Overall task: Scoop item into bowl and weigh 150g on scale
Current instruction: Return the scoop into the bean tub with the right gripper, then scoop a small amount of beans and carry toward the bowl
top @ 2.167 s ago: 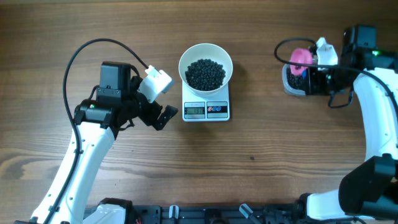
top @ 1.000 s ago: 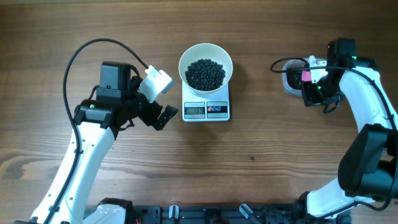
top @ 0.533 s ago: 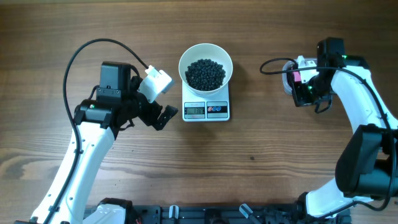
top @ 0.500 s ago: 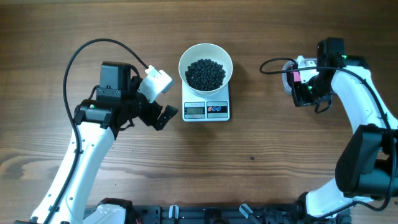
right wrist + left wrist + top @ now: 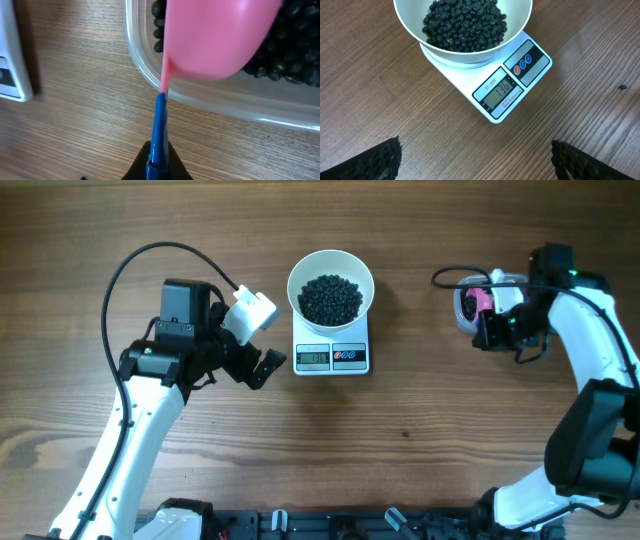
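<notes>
Table [image 5: 420, 240]: brown wood-grain top, filling the whole overhead view. The grain runs left to right. The surface is matt and evenly lit, with only soft shadows. A small dark spot [image 5: 405, 433] sits right of the table's middle, toward its near edge. A paler grain patch [image 5: 25, 450] lies at the table's near left corner.

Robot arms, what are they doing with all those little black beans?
The right gripper is shut on the blue handle of a pink scoop, held over the clear container of black beans. The white bowl, already holding beans, sits on the scale, which seems to read 136, short of 150. The left gripper hangs open beside the scale.
</notes>
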Robot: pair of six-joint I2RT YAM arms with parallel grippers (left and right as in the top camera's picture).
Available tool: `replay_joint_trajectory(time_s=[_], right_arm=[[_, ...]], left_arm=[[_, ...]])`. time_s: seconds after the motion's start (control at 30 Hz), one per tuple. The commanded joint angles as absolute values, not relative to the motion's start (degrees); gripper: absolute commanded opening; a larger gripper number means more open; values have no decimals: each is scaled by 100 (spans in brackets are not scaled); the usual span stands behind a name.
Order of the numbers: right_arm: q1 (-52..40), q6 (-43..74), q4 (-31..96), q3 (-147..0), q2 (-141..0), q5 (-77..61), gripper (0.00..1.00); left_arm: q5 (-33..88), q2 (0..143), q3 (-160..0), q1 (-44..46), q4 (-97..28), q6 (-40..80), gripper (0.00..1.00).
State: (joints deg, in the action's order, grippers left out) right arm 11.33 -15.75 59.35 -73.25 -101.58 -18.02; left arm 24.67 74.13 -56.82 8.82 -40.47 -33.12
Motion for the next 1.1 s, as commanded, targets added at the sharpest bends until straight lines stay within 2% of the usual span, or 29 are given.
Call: replay_joint_trajectory(time_s=[0.0, 0.57, 1.07], right_arm=[[1343, -1649, 6073, -7273, -10245, -2705, 4], [2622, -1802, 6071, -7273, -10245, -3962, 4], [2724, -2255, 6123, -7279, -10243, -5258, 4]], left_arm=[[2456, 7395, -5645, 851, -4032, -3253, 100], [2453, 7395, -5645, 851, -4032, -3253, 100], [2456, 7395, -5647, 851, -4032, -3253, 100]])
